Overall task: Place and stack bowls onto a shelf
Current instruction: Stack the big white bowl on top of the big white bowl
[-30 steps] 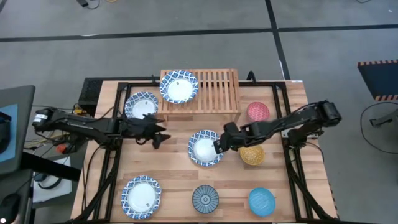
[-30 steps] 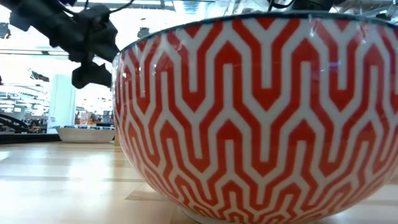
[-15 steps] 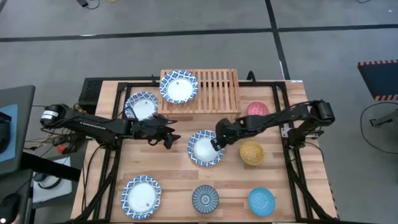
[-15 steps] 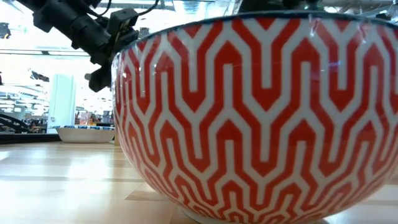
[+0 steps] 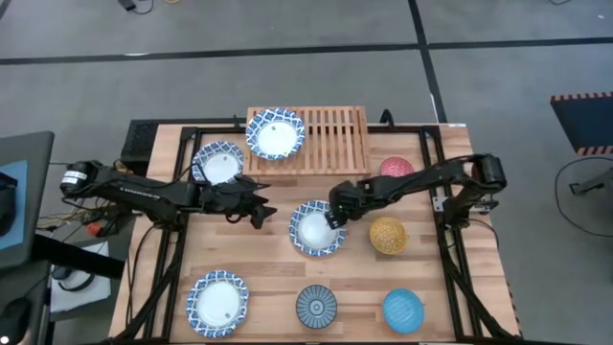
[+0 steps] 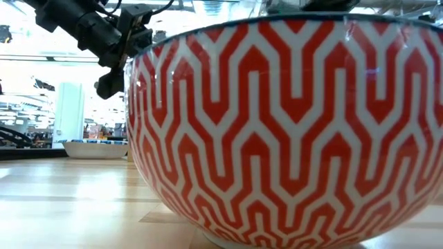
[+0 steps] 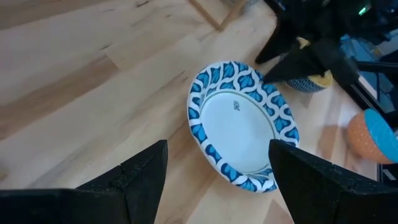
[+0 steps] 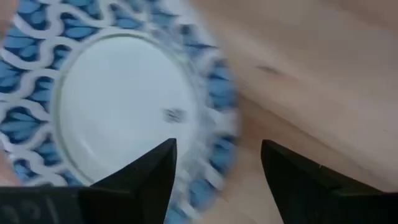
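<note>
A wide blue-and-white bowl [image 5: 317, 228] [image 7: 239, 124] [image 8: 118, 106] sits on its base mid-table between both grippers. My left gripper [image 5: 263, 213] [image 7: 217, 149] [image 6: 114, 62] hovers open just left of it. My right gripper [image 5: 335, 213] [image 8: 217, 146] is open over the bowl's far-right rim, one finger on each side of it, and I see no touch. The shelf [image 5: 330, 139] carries one wide bowl [image 5: 276, 134] on its left part. The red bowl [image 5: 397, 171] fills the low view [image 6: 277, 124].
Another wide bowl [image 5: 218, 163] lies left of the shelf, and a third [image 5: 217, 303] at the near left. The yellow bowl [image 5: 388, 235] stands right of the central bowl. The striped bowl [image 5: 315, 306] and plain blue bowl [image 5: 402, 310] sit along the near edge.
My left gripper has moved toward the table's right, nearer the central bowl. My right gripper has shifted toward the left and slightly toward the far edge, over the bowl's far-right rim. No bowl has moved.
</note>
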Robot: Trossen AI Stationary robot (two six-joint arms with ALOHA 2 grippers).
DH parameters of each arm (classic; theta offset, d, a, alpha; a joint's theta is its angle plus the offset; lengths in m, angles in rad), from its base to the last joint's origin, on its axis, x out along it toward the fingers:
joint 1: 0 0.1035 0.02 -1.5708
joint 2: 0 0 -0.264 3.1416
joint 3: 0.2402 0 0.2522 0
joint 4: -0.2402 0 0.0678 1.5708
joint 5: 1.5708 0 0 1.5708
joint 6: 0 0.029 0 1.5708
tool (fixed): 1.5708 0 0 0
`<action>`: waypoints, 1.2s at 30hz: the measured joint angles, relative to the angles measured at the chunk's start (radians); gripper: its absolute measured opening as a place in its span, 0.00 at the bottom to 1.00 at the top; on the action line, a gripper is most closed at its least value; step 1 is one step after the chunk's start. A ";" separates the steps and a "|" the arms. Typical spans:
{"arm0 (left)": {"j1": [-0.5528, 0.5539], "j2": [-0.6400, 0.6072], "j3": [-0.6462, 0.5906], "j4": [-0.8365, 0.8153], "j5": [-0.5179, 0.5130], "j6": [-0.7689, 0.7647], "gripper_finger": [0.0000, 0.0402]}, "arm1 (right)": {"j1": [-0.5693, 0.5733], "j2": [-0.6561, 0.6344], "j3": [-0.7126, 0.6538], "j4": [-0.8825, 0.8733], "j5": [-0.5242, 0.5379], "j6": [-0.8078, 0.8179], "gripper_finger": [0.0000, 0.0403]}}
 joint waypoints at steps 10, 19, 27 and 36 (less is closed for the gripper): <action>0.000 -0.003 -0.001 -0.030 0.000 -0.025 0.65 | -0.019 0.084 -0.002 0.009 -0.054 0.001 0.53; 0.000 -0.007 0.003 -0.042 0.009 -0.044 0.65 | -0.016 -0.001 0.063 -0.020 -0.115 -0.078 0.05; -0.047 -0.082 0.259 -0.316 0.046 -0.011 0.62 | -0.078 -0.120 0.303 -0.078 -0.149 -0.185 0.09; -0.089 -0.138 0.612 -0.658 -0.283 0.211 0.52 | -0.290 -0.002 0.675 -0.083 -0.102 -0.410 0.08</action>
